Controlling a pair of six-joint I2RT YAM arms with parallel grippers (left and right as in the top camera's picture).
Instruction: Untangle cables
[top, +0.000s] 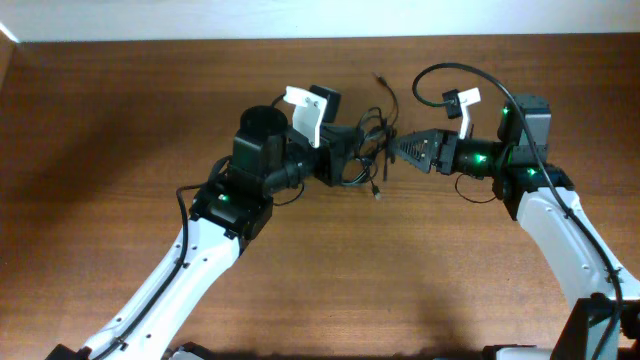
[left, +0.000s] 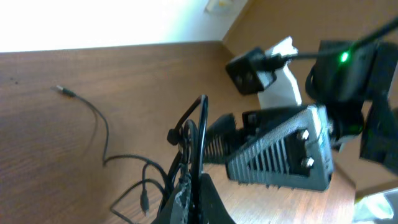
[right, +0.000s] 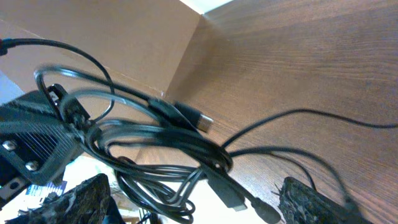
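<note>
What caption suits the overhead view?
Left gripper clamps the tangled cables, with the open right gripper at the knot.

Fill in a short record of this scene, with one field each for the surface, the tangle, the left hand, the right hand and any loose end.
surface: brown wooden table
tangle: thin black cables bunched in a knot between the two hands
left hand: shut on the cables, gripping the bundle
right hand: open, its fingers on either side of the bundle, not clamped on it
loose end: one cable trails away across the table and ends in a small plug
</note>
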